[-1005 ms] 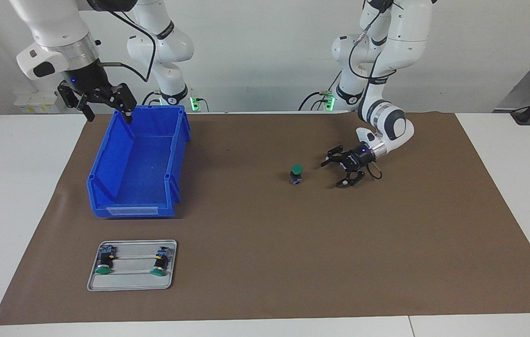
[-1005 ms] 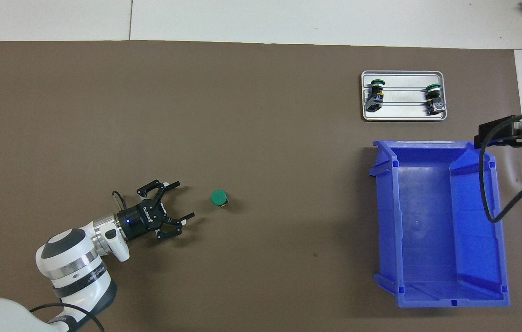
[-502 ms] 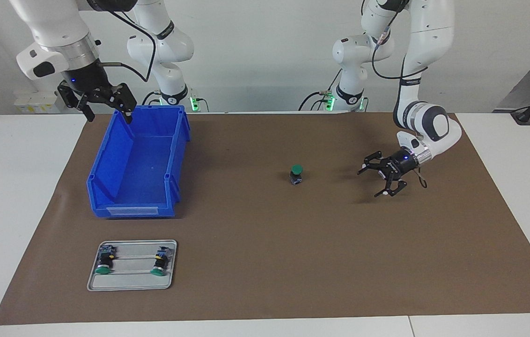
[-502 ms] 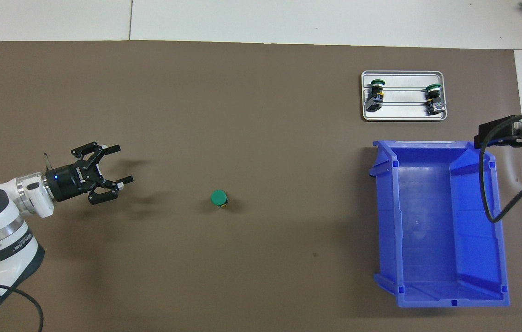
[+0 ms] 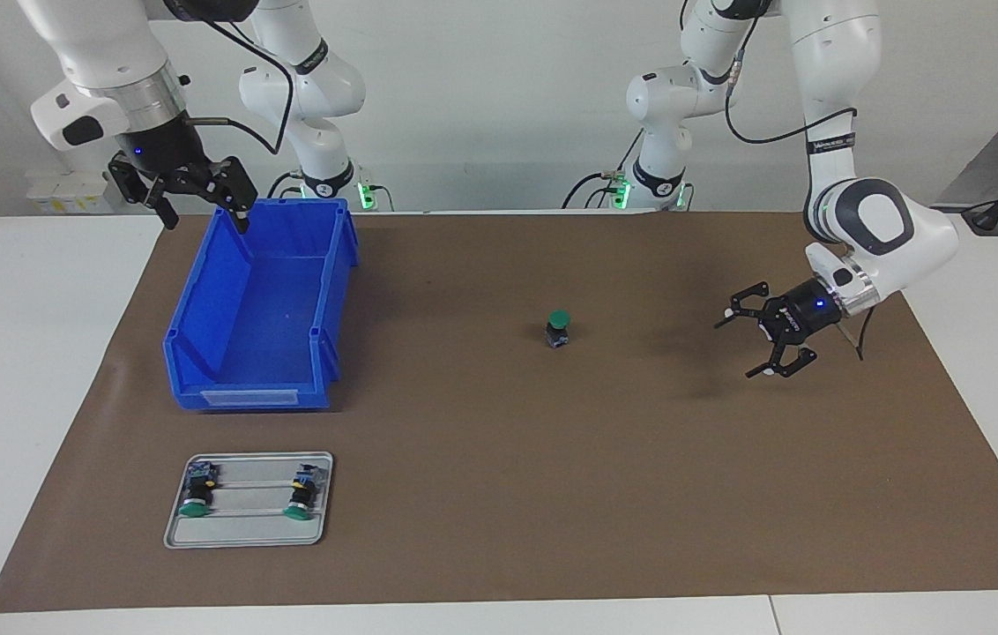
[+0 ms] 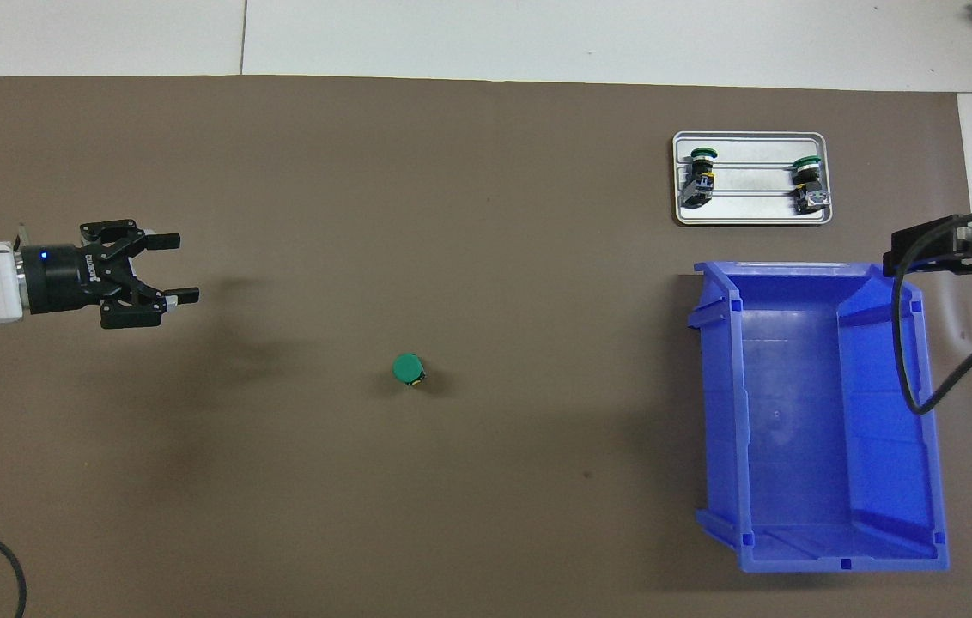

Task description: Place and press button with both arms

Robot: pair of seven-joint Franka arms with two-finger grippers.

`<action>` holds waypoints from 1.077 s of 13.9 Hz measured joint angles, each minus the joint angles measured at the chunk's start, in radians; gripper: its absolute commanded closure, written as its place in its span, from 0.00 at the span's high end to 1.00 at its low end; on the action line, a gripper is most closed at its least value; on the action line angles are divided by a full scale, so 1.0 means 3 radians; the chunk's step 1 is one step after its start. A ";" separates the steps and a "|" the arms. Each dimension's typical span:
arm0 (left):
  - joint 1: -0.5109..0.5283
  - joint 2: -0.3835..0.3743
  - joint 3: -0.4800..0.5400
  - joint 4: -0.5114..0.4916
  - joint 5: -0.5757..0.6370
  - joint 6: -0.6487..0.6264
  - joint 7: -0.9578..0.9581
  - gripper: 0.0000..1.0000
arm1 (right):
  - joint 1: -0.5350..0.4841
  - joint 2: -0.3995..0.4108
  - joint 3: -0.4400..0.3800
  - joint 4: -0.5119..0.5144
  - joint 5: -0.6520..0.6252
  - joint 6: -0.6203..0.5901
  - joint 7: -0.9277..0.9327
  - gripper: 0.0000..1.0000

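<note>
The button [image 5: 559,328] stands upright near the middle of the brown mat [image 5: 499,529], its round green cap on top of a short black body with a glimpse of yellow at the base; nothing touches it. The left gripper [image 5: 755,343] hangs over the mat toward the left arm's end of the table, well apart from the button, fingers spread and empty. The right gripper [image 5: 199,207] waits, fingers apart and empty, above the tray-side end of the blue bin [image 5: 199,331]. Two look-alike buttons [image 5: 196,490] lie on a metal tray [image 5: 243,538] near the mat's corner farthest from the robots.

Three green-capped buttons [image 5: 559,328], one blue bin [image 5: 261,309], one metal tray [image 5: 248,529], two robot arms [image 5: 852,212].
</note>
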 measured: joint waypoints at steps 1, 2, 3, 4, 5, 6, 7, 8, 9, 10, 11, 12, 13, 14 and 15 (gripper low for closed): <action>-0.0025 -0.0020 -0.0010 0.0123 0.0238 -0.0013 -0.0313 0.99 | 0.0000 0.0000 0.0000 0.0000 0.0000 0.0000 0.0000 1.00; -0.0056 -0.0042 -0.0021 0.0238 0.0448 -0.0044 -0.0618 0.99 | 0.0000 0.0000 0.0000 0.0000 0.0000 0.0000 0.0000 1.00; -0.0099 -0.0067 -0.0027 0.0366 0.0667 -0.0099 -0.0956 0.99 | 0.0000 0.0000 0.0000 0.0000 0.0000 0.0000 0.0000 1.00; -0.0142 -0.0090 -0.0034 0.0496 0.0860 -0.0164 -0.1285 0.99 | 0.0000 0.0000 0.0000 0.0000 0.0000 0.0000 0.0000 1.00; -0.0183 -0.0104 -0.0039 0.0633 0.1044 -0.0251 -0.1602 0.99 | 0.0000 0.0000 0.0000 0.0000 0.0000 0.0000 0.0000 1.00; -0.0233 -0.0113 -0.0042 0.0783 0.1253 -0.0361 -0.1931 0.99 | 0.0000 0.0000 0.0000 0.0000 0.0000 0.0000 0.0000 1.00; -0.0286 -0.0117 -0.0043 0.0921 0.1467 -0.0467 -0.2240 0.99 | 0.0000 0.0000 0.0000 0.0000 0.0000 0.0000 0.0000 1.00; -0.0344 -0.0119 -0.0046 0.1056 0.1717 -0.0586 -0.2562 0.99 | 0.0000 0.0000 0.0000 0.0000 0.0000 0.0000 0.0000 1.00; -0.0402 -0.0123 -0.0047 0.1175 0.1959 -0.0681 -0.2855 0.99 | 0.0000 0.0000 0.0000 0.0000 0.0000 0.0000 0.0000 1.00; -0.0469 -0.0132 -0.0048 0.1288 0.2208 -0.0730 -0.3167 0.99 | 0.0000 0.0000 0.0000 0.0000 0.0000 0.0000 0.0000 1.00; -0.0539 -0.0149 -0.0050 0.1378 0.2426 -0.0751 -0.3494 1.00 | 0.0000 0.0000 0.0000 0.0000 0.0000 0.0000 0.0000 1.00; -0.0609 -0.0174 -0.0053 0.1444 0.2585 -0.0768 -0.3845 1.00 | 0.0000 0.0000 0.0000 0.0000 0.0000 0.0000 0.0000 1.00; -0.0674 -0.0196 -0.0054 0.1492 0.2677 -0.0786 -0.4196 1.00 | 0.0000 0.0000 0.0000 0.0000 0.0000 0.0000 0.0000 1.00; -0.0734 -0.0210 -0.0054 0.1530 0.2741 -0.0794 -0.4535 1.00 | 0.0000 0.0000 0.0000 0.0000 0.0000 0.0000 0.0000 1.00; -0.0781 -0.0214 -0.0056 0.1555 0.2820 -0.0798 -0.4836 1.00 | 0.0000 0.0000 0.0000 0.0000 0.0000 0.0000 0.0000 1.00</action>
